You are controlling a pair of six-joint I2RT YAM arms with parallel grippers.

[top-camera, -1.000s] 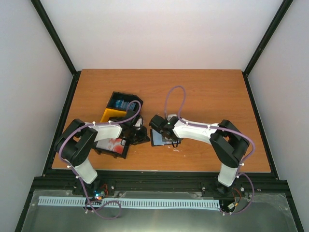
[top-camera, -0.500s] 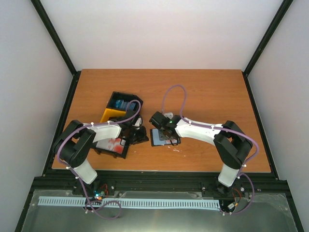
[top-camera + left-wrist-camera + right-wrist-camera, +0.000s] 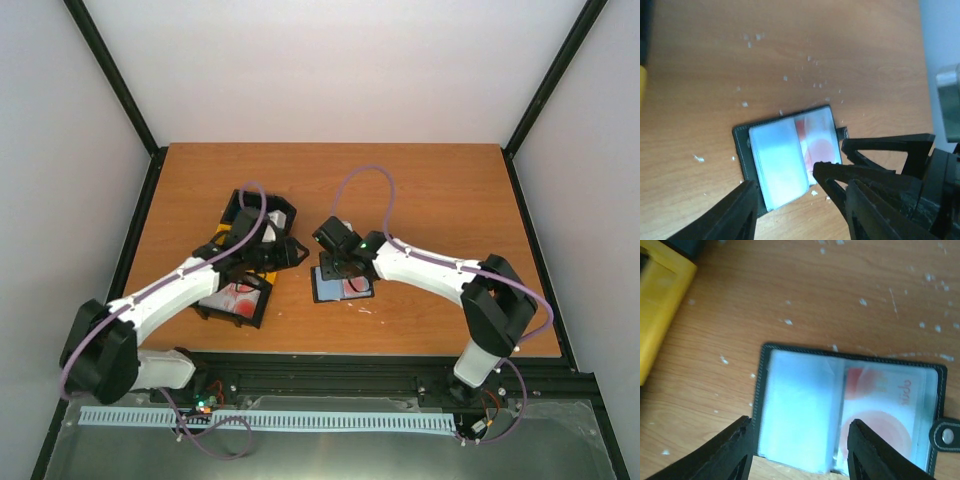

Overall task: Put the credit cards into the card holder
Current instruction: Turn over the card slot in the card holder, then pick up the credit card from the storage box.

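Black plastic bin (image 3: 228, 317) sits behind my left claw (image 3: 295, 253), back along the arm, with white, red-blotched credit cards (image 3: 238, 296) waiting in it. The change is on this side. A second ago that arm is folded close to its base with the claw pinched tight; now it reaches out long, and the jaws stand half apart with nothing between them.

Just ahead of those parted fingers, the card holder (image 3: 785, 160) lies open and flat on the worktop (image 3: 705, 75). Its clear sleeves face up, and its snap tab (image 3: 945, 436) is on the far side from my left claw. One card with a red blotch (image 3: 885, 405) shows through the sleeve nearest the tab. I judge that this is the card my left claw lets go of, so one card is likely home. I can't tell whether it is pushed fully into the slot.

My right claw (image 3: 800, 425) hangs directly over the holder, jaws moderately wide and holding nothing, one finger to each side of the sleeves. It differs clearly from a second ago, having risen, shifted and turned over the holder. Its tips do not press on the holder.

More cards remain in the bin, so I expect my left claw must swing back for the next one.
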